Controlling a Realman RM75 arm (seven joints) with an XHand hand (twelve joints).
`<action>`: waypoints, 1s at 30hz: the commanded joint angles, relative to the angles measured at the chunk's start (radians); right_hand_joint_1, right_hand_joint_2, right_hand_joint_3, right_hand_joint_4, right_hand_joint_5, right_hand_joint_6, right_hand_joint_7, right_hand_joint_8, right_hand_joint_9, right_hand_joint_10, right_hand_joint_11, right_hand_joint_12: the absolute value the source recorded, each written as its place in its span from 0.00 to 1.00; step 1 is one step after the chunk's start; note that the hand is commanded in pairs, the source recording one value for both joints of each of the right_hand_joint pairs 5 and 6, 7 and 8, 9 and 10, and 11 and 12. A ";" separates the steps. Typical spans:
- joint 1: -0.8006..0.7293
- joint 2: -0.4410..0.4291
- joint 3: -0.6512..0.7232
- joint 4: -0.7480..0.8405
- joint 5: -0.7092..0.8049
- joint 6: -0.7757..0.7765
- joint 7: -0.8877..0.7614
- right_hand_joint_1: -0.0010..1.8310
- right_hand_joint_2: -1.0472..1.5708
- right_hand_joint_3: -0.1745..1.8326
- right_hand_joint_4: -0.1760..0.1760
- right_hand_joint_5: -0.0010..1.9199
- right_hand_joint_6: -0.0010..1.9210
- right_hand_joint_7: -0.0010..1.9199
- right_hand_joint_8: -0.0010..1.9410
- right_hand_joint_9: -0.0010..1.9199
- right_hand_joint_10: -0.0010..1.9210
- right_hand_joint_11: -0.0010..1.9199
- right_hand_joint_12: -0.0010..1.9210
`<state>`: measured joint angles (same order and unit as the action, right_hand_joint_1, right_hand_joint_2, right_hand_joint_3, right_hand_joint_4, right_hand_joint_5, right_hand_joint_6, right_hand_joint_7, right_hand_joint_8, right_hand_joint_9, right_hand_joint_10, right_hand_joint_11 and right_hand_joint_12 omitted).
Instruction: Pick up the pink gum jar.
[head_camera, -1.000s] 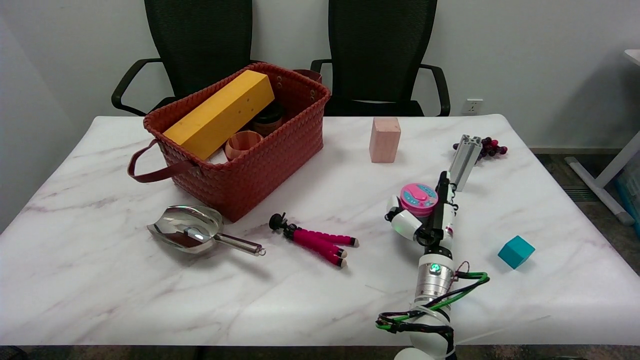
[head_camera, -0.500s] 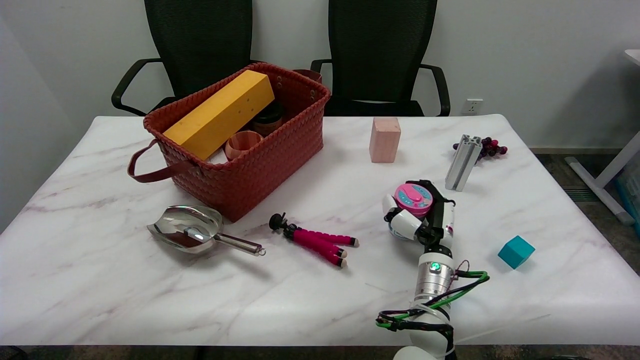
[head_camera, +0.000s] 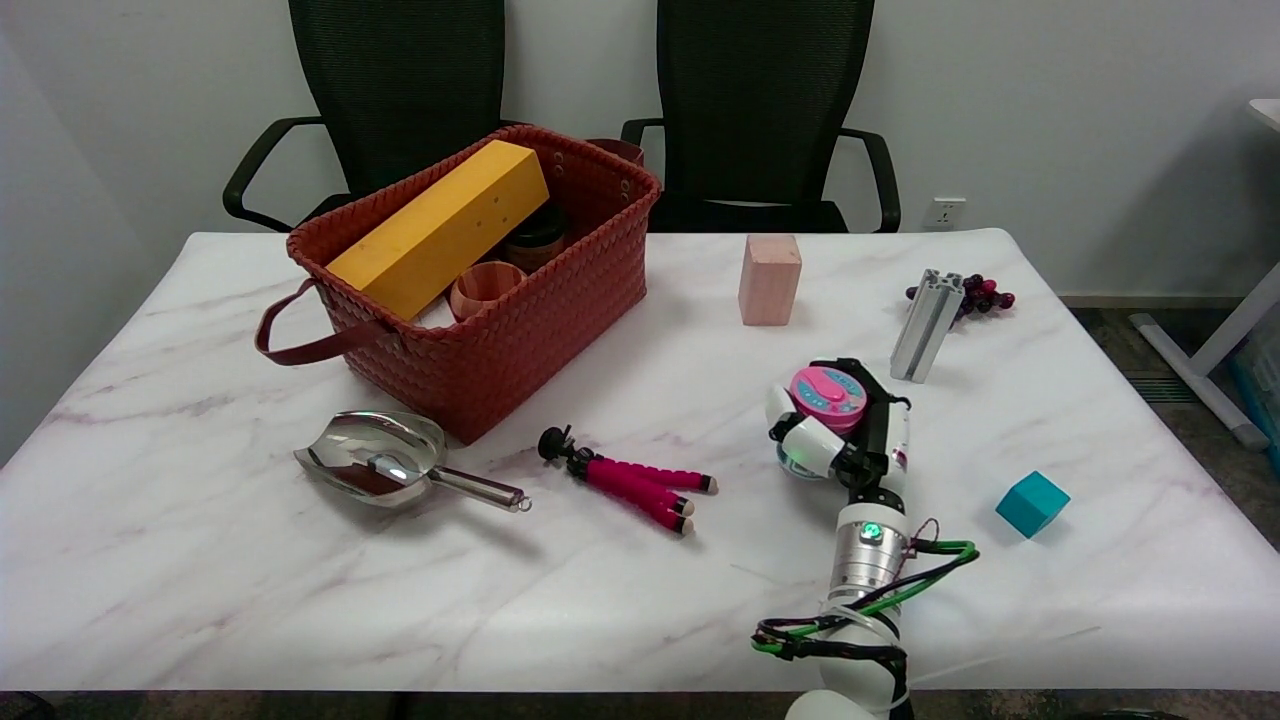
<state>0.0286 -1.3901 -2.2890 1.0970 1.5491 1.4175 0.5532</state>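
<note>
While the right arm reaches in from the near edge, entries as follows.
Hand: right hand (head_camera: 838, 430) wrapped around the jar (head_camera: 828, 391) at mid-right of the table (head_camera: 200, 560)
Fingers: curled round the jar's sides, one white finger (head_camera: 808, 440) on its left, black ones behind and to its right; clamped on it
Jar: pink lid up, upright; cannot tell whether its base touches the tabletop
Near jar: metal bar (head_camera: 927, 324) just beyond to the right, grapes (head_camera: 985, 294) behind that
Far side: pink block (head_camera: 769, 279), standing
Right: teal cube (head_camera: 1032, 503), apart from the arm
Left of jar: tripod (head_camera: 630, 482), lying; scoop (head_camera: 385, 463) further left
Basket (head_camera: 520, 330): holds yellow box (head_camera: 440, 228), leaning, and a wooden cup (head_camera: 485, 287)
</note>
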 joint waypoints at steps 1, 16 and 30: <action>0.049 0.000 -0.005 0.003 -0.067 -0.006 0.037 0.61 0.86 0.65 0.50 0.79 0.79 0.67 0.66 0.50 0.50 0.50 0.50; 0.187 0.019 -0.001 0.029 -0.141 -0.114 0.036 0.60 0.96 0.60 0.50 0.81 0.81 0.73 0.72 0.65 0.65 0.73 0.73; 0.337 0.021 0.020 0.035 -0.207 -0.274 -0.004 0.59 0.97 0.59 0.50 0.81 0.81 0.77 0.76 0.70 0.70 0.75 0.75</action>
<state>0.2106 -1.3754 -2.2899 1.1204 1.4220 1.2958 0.5826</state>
